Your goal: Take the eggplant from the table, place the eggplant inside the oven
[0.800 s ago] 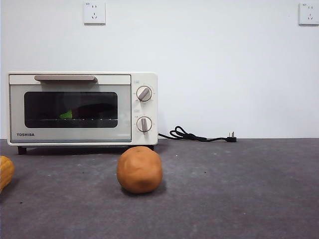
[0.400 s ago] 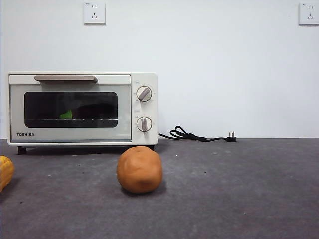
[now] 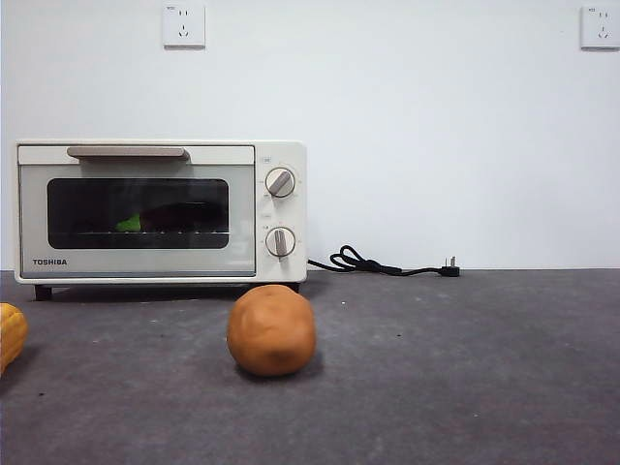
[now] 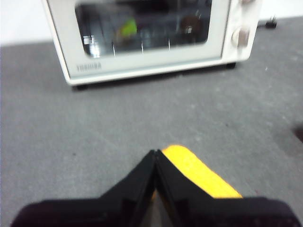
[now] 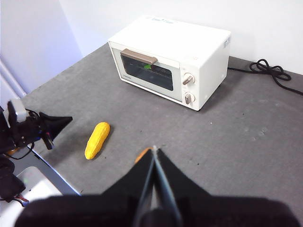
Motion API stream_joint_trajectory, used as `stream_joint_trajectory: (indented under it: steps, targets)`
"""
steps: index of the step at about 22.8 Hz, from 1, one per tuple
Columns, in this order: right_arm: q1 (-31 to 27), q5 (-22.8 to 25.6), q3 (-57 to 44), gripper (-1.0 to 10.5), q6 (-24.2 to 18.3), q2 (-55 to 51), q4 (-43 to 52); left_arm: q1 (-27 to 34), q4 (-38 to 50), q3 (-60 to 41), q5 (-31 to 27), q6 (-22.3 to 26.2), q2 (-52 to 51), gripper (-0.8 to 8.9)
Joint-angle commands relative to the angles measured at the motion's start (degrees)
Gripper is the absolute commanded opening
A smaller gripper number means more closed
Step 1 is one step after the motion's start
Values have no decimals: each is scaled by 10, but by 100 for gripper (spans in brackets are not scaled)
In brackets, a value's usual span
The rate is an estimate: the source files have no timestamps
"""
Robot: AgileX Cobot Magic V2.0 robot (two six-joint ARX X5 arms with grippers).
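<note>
Nothing has moved since the earlier frames: the eggplant point(image 3: 172, 215) lies on the rack inside the oven point(image 3: 160, 213) at the table's point(image 3: 465, 368) back-left, door shut. Both the left gripper point(image 4: 154, 158) and right gripper point(image 5: 155, 152) are closed and empty. Little risk remains beyond brushing the yellow corn point(image 5: 97, 140).

Left gripper point(image 4: 154, 163) closed, apparently empty; right gripper point(image 5: 154, 158) closed, raised high.

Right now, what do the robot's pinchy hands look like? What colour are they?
Both are black. The left gripper has two flat jaws that narrow to a sharp tip, like a bird's beak, and so does the right gripper. Seen from the right wrist camera, the left arm has thin black cables and a small pale block behind its pointed tip. No markings show.
</note>
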Motion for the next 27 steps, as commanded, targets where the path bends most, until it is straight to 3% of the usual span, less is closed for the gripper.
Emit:
stream_joint_trajectory:
  steps: [1,20,22,24,25,27]
  targets:
    - [0,1,-3,1,1,0,-13,-2,7,-6,-4,-11,-3,-4]
    - [0,5,-3,1,1,0,-13,-2,7,-6,0,-26,8,-4]
    - [-5,17,-3,1,-22,0,-13,-2,7,-6,0,-26,8,-4]
    - [-43,33,-3,1,-39,-7,-13,-2,7,-6,0,-26,8,-4]
    - [-75,12,-3,1,-52,-15,-13,-2,7,-6,0,-26,8,-4]
    - [-164,-83,-4,1,-72,-38,-13,-2,7,-6,0,-26,8,-4]
